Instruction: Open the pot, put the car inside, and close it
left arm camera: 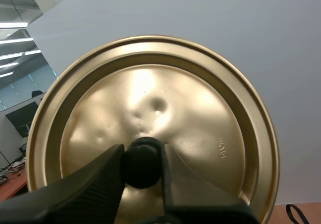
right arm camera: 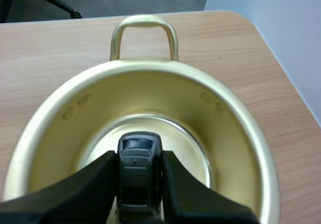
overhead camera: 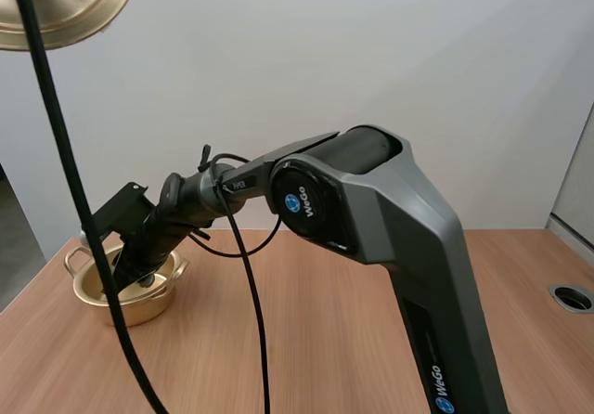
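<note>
Bench (overhead camera: pixel 353 340): wood-topped, and it carries the pot at its far left side.

Right arm (overhead camera: pixel 390 219): reaches across from the right toward the far left, with its wrist down over the pot's mouth.

Pot (overhead camera: pixel 153 304): brass-coloured, two-handled, upright and uncovered. The first step, opening it, is judged complete.

Lid (left arm camera: pixel 190 98): held high above the left side of the bench, well apart from the pot, with its top face turned toward the left wrist camera. The left jaws pinch its black knob (left arm camera: pixel 143 162) between them, and the grip looks firm.

Car (right arm camera: pixel 139 176): small and dark, pinched between the right jaws. It hangs inside the pot's rim, over the middle of the shiny floor. From the right wrist view I cannot say for certain whether its wheels touch the floor or hang just above it.

Progress:
- The second step is judged well advanced but not finished, since the car is within the pot's walls and has not been let go.
- Left to do, by my reckoning:
  - spread the right jaws and draw that arm clear of the rim
  - bring the lid down squarely onto the pot
  - release the knob

The main risk is judged to be the lid coming down before the right arm is out.
</note>
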